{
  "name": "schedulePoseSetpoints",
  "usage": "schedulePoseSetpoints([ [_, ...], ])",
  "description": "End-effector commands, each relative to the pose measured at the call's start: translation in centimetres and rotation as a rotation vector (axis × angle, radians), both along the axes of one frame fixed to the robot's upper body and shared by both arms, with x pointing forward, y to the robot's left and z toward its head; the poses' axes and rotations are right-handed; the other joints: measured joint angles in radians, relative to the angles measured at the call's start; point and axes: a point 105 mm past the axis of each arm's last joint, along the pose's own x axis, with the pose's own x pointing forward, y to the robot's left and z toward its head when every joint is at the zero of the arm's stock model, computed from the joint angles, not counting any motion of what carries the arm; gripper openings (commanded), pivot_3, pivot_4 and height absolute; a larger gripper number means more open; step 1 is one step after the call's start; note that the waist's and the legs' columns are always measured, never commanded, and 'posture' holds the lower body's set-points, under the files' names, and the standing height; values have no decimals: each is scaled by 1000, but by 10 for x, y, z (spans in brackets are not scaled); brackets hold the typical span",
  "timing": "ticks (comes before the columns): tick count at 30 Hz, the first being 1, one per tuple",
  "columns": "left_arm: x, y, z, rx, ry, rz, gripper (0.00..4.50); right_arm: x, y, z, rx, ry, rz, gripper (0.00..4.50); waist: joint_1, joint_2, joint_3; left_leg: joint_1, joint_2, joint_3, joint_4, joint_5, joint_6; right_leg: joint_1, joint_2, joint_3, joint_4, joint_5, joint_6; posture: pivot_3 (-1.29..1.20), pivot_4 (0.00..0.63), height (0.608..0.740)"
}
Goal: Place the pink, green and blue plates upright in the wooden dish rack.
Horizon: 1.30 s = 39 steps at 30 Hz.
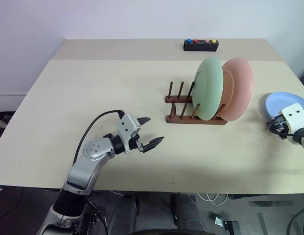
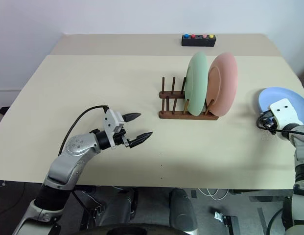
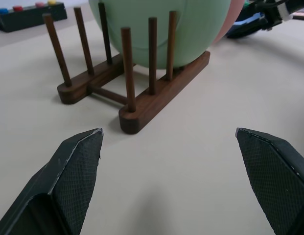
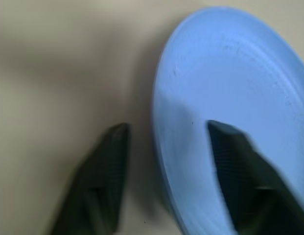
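Left eye view puts the blue plate (image 1: 281, 104) flat on the worktop (image 1: 93, 98) at the far right, right of the wooden dish rack (image 1: 191, 110), with the right pincer (image 1: 275, 128) at its near rim. Left wrist view: the left pincer (image 3: 171, 166) gapes wide, empty, facing the rack. Right wrist view: half-closed fingers (image 4: 105, 171) straddle the rim, not yet clamped.

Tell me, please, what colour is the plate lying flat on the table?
Light blue plate; the right wrist view shows it best.
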Motion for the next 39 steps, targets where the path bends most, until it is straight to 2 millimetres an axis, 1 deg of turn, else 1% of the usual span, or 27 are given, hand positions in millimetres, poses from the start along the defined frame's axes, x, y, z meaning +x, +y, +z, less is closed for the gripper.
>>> schedulePoseSetpoints([
  [1, -3, -2, 12, -14, -47, -12, 4500, 1, -2, 4, -12, -22, -6, 563, -1, 0, 0, 0, 0, 0, 0, 0, 0, 0, 0, 0, 0, 0, 1, 0, 150, 734],
  [2, -3, -2, 12, -13, -47, -13, 4500, 1, -1, 5, -17, -25, -5, 74, -2, 0, 0, 0, 0, 0, 0, 0, 0, 0, 0, 0, 0, 0, 1, 0, 150, 734],
  [6, -3, -2, 12, -11, -45, -15, 4500, 3, 1, 16, -73, -70, 0, 25, -2, 0, 0, 0, 0, 0, 0, 0, 0, 0, 0, 0, 0, 0, 1, 0, 150, 734],
  [9, -2, -2, 12, -10, -44, -16, 4500, 8, 4, 38, -175, -152, 12, 25, -2, 0, 0, 0, 0, 0, 0, 0, 0, 0, 0, 0, 0, 0, 1, 0, 150, 734],
  [10, -2, -2, 12, -9, -45, -16, 4500, 10, 6, 48, -206, -190, 13, 25, -2, 1, 0, 0, 0, 0, 0, 0, 0, 0, 0, 0, 0, 1, 1, 0, 150, 734],
  [11, -2, -2, 12, -9, -45, -16, 4500, 14, 8, 65, -252, -250, 8, 25, -3, 1, 0, 0, 0, 0, 0, 0, 0, 0, 0, 0, 0, 1, 1, 0, 150, 734],
  [13, -1, -2, 12, -7, -48, -14, 4500, 20, 19, 115, -387, -423, 24, 25, -6, 2, 1, 0, 0, 0, -1, 0, 0, -1, 0, 0, 0, 1, 1, 0, 150, 734],
  [14, 0, -2, 12, -7, -48, -14, 4500, 21, 24, 131, -425, -478, 30, 25, -7, 4, 1, 0, 0, 0, -1, 0, 0, -1, 0, 0, 1, 1, 1, 0, 150, 734],
  [16, 0, -2, 12, -7, -51, -12, 4500, 22, 41, 170, -452, -627, 56, 25, -10, 6, 1, 0, 0, 1, -1, 0, 0, -2, 0, 1, 1, 1, 2, 0, 150, 734],
  [18, 1, -1, 13, -8, -54, -7, 4500, 20, 68, 208, -487, -775, 122, 25, -12, 6, 1, 0, 0, 0, -2, 0, 0, -2, 0, 1, 1, 1, 2, 0, 150, 734],
  [19, 2, -1, 13, -9, -56, -4, 4500, 19, 80, 220, -499, -820, 158, 25, -13, 6, 1, 0, 0, 0, -2, 0, 0, -2, 0, 1, 1, 1, 3, 0, 150, 734],
  [20, 3, 0, 14, -12, -62, 4, 4500, 18, 99, 236, -498, -885, 211, 25, -14, 5, 1, 0, 0, 0, -2, 0, 0, -2, 0, 1, 1, 1, 3, 0, 150, 734],
  [22, 5, 1, 15, -15, -71, 17, 4500, 15, 124, 253, -485, -958, 286, 25, -14, 5, 1, -1, 0, 0, -2, 0, 0, -2, 0, 0, 1, 1, 3, 0, 150, 734],
  [23, 7, 3, 17, -17, -77, 31, 4500, 12, 146, 264, -461, -1006, 362, 25, -14, 5, 1, -1, 0, 0, -2, 0, 0, -2, 0, 0, 1, 1, 3, 0, 150, 734],
  [25, 12, 10, 20, -22, -101, 73, 4500, 3, 197, 278, -337, -1087, 556, 25, -20, 5, 1, -1, 0, -1, -2, 0, 0, -2, 0, 0, 1, 1, 3, 0, 150, 734],
  [26, 15, 12, 21, -25, -108, 88, 4500, -1, 213, 281, -291, -1107, 623, 25, -24, 5, 1, -1, 0, -1, -2, 0, 0, -2, 0, 0, 1, 1, 3, 0, 150, 734],
  [27, 18, 17, 23, -24, -121, 112, 4500, -9, 238, 282, -189, -1123, 737, 25, -26, 5, 1, -1, 0, -1, -2, 0, 0, -2, 0, 0, 1, 1, 3, 0, 150, 734],
  [29, 21, 23, 25, -23, -136, 144, 4500, -22, 268, 282, -20, -1126, 886, 25, -26, 5, 1, -1, 1, -2, -2, 0, 0, -3, 1, 0, 2, 1, 3, 0, 150, 734],
  [30, 22, 26, 26, -24, -139, 154, 4500, -27, 278, 282, 49, -1120, 934, 25, -25, 5, 1, -1, 1, -2, -2, 0, 0, -3, 1, 0, 2, 1, 3, 0, 150, 734],
  [31, 23, 30, 26, -25, -143, 168, 4500, -32, 290, 278, 206, -1080, 1014, 25, -22, 5, 1, -1, 1, -3, -2, 0, 0, -3, 0, -1, 2, 1, 3, 0, 150, 734],
  [32, 24, 33, 27, -25, -145, 178, 4500, -37, 299, 274, 315, -1043, 1074, 25, -20, 4, 1, -2, 0, -3, -2, 0, 0, -3, 0, -1, 2, 1, 3, 0, 150, 734],
  [33, 24, 36, 27, -22, -147, 188, 4500, -44, 313, 266, 466, -976, 1153, 25, -18, 4, 2, -3, 0, -4, -1, 0, 0, -3, 0, -2, 2, 1, 3, 0, 150, 734],
  [34, 24, 39, 27, -21, -148, 194, 4500, -49, 322, 261, 564, -923, 1205, 25, -17, 4, 1, -3, 0, -4, -1, 0, 0, -3, 0, -2, 2, 1, 3, 0, 150, 734],
  [35, 24, 40, 26, -16, -148, 198, 4500, -52, 329, 255, 616, -877, 1235, 25, -16, 4, 1, -3, 0, -4, -1, 0, 0, -3, 0, -2, 2, 1, 3, 0, 150, 734],
  [36, 24, 41, 26, -12, -148, 200, 4500, -54, 333, 251, 647, -846, 1251, 25, -14, 4, 1, -3, 0, -4, -1, 0, 0, -3, 0, -2, 2, 1, 3, 0, 150, 734],
  [37, 23, 43, 25, -11, -147, 204, 4500, -55, 336, 246, 718, -802, 1256, 25, -13, 4, 1, -3, 0, -5, -1, 0, 0, -3, 0, -3, 2, 1, 3, 0, 150, 734],
  [39, 23, 50, 24, 1, -144, 224, 4500, -54, 348, 229, 925, -681, 1241, 25, -14, 4, 1, -3, 0, -4, -1, 0, 0, -3, 0, -3, 2, 1, 3, 0, 150, 734],
])
